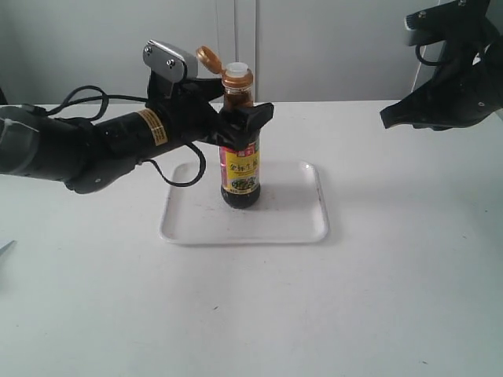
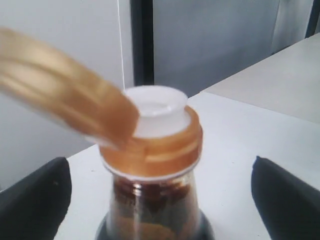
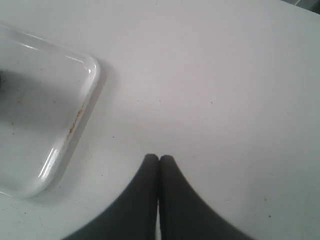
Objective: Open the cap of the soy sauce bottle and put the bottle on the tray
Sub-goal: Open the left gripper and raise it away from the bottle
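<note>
Left fingers (image 2: pixel 35 200) are spread wide and hold nothing. The soy sauce bottle (image 1: pixel 240 169) stands between them at the neck, with a gap showing on both sides in the left wrist view. Its long axis is upright, crosswise to the fingers' reach. The cap (image 1: pixel 207 55) is flipped open and hangs back off its collar on the arm's side, leaving the white spout (image 1: pixel 236 69) bare. Below the fingers the bottle's base sits on the tray (image 1: pixel 306 228), near its middle. Judgement: both steps look done. The left arm is the nearer, and the next move is up to the cap. Right fingers (image 3: pixel 150 200) are pressed together and empty, raised well apart over the bench (image 1: pixel 393 298) off the tray's corner. Count: one bottle, one cap, one tray, two arms.
</note>
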Robot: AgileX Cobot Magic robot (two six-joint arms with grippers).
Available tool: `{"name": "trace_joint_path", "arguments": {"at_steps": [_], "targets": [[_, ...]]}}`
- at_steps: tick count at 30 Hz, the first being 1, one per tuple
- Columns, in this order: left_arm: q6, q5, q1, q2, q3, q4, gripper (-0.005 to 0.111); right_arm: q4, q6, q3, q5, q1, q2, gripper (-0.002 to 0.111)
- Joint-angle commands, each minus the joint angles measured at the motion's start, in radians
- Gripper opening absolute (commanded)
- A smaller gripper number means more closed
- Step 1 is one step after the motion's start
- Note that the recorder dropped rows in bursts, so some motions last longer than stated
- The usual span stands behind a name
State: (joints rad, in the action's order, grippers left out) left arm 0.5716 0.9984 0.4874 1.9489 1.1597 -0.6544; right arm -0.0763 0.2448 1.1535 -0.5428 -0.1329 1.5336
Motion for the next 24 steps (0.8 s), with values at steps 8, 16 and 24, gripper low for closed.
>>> {"name": "trace_joint_path", "arguments": {"at_steps": [8, 16, 24], "targets": [[0.020, -0.112, 0.003, -0.120, 0.006, -0.011, 0.097, -0.005, 0.004, -0.008, 0.011, 0.005, -0.007, 0.000], [0.030, -0.116, 0.003, -0.178, 0.006, -0.011, 0.097, -0.005, 0.004, -0.008, 0.011, 0.005, -0.007, 0.000], [0.006, -0.262, 0.003, -0.264, 0.018, -0.011, 0.097, -0.025, 0.004, -0.008, 0.017, 0.005, -0.007, 0.000]]}}
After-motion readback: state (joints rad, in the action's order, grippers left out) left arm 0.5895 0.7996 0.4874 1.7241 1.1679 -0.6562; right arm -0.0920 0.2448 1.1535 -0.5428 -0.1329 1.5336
